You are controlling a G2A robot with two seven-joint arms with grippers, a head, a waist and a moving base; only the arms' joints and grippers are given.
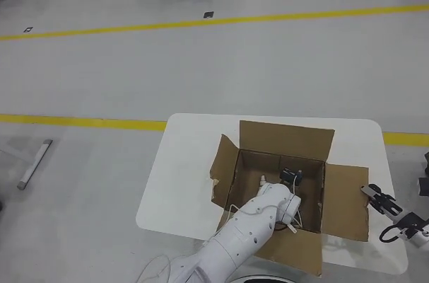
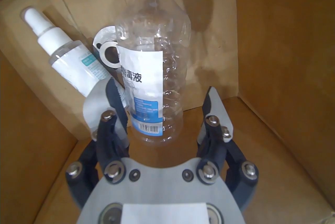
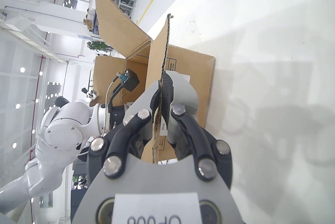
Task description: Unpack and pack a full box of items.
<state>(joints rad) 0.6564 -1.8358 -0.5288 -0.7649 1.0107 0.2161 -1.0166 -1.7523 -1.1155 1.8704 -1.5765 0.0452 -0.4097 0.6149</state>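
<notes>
Spray bottle (image 2: 68, 59) just beside clear bottle (image 2: 153, 34) in box (image 2: 277, 26)

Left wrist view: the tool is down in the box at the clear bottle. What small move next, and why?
Probably shut the left tool on the clear bottle: its lower body sits between the open fingers, and the right tool pinches the box flap.
</notes>
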